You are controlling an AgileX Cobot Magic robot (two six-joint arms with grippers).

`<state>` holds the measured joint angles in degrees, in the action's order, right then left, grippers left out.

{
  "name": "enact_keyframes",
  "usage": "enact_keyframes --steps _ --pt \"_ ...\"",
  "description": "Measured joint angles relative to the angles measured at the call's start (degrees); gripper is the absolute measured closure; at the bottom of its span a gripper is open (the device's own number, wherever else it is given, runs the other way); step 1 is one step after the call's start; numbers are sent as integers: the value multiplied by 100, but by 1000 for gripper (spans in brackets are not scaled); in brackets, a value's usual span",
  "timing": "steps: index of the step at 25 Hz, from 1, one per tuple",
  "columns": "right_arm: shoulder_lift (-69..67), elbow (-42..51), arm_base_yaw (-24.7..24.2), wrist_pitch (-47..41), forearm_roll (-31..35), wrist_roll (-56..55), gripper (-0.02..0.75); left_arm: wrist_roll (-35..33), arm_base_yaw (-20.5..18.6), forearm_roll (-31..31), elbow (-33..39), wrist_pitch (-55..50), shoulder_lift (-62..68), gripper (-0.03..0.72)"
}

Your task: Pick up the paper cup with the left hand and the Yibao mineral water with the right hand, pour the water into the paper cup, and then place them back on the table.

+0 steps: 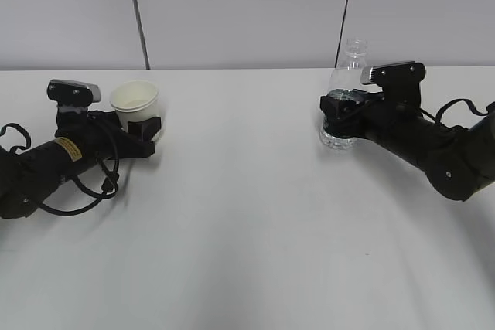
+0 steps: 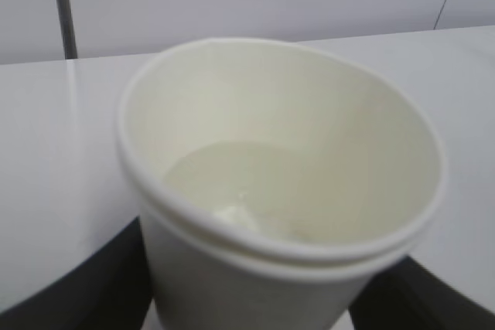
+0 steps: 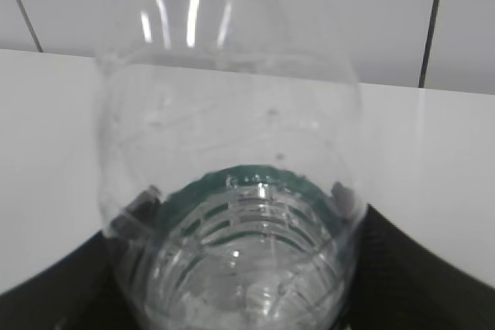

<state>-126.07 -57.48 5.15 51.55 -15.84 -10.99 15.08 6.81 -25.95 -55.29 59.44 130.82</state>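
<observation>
1. The paper cup (image 1: 134, 101) is seen upright on the left part of the table (image 1: 247, 214), its long axis vertical and its open mouth pointing up.
2. The cup is flanked by the black fingers (image 1: 144, 127) of the left hand (image 1: 138, 123), whose jaws are set around its lower wall; whether they press it firmly cannot be told.
3. In the left wrist view, a shallow pool of clear liquid is shown at the bottom of the paper cup (image 2: 278, 183), and the rolled rim is seen to be doubled.
4. The Yibao mineral water (image 1: 346, 94) is seen upright on the right part of the table, its long axis vertical and its uncapped neck pointing up.
5. The bottle is enclosed at label height by the right hand (image 1: 338, 117), with the jaws closed around its body.
6. In the right wrist view, the ribbed lower body and green label band of the bottle (image 3: 232, 152) are shown between the dark fingers (image 3: 421, 276).
7. The cup and the bottle are kept well apart.
</observation>
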Motion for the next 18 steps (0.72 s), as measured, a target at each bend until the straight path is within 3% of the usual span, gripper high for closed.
enact_keyframes --steps 10,15,18 --pt "0 0 0 0 0 0 257 -6 0 6 -3 27 11 235" --pt "0 0 0 0 0 0 257 -6 0 193 -3 37 29 92" --pt "0 0 0 0 0 0 257 -6 0 254 -3 37 29 63"
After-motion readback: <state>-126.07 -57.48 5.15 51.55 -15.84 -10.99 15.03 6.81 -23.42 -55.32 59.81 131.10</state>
